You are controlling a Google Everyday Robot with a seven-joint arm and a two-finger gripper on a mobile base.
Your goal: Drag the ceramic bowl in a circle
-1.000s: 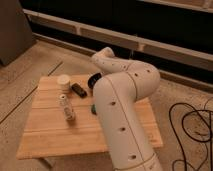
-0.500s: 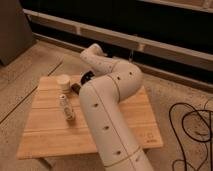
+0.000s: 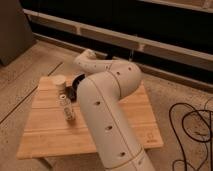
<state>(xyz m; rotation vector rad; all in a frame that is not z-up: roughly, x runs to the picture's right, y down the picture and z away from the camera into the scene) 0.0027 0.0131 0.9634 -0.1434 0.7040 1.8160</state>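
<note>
Ceramic bowl (image 3: 77, 81) — round, dark grey-black, shallow — sits upper left of centre on the pale wooden slatted desk (image 3: 47, 132), mostly hidden behind the white arm. Pincer (image 3: 75, 92) is at the bowl's near rim. Likely rigid, heavyish, slick glaze, chippable — best hooked at the rim, then dragged slowly.

The arm (image 3: 107, 107) hides the gripper and most of the ceramic bowl (image 3: 77, 81).
</note>
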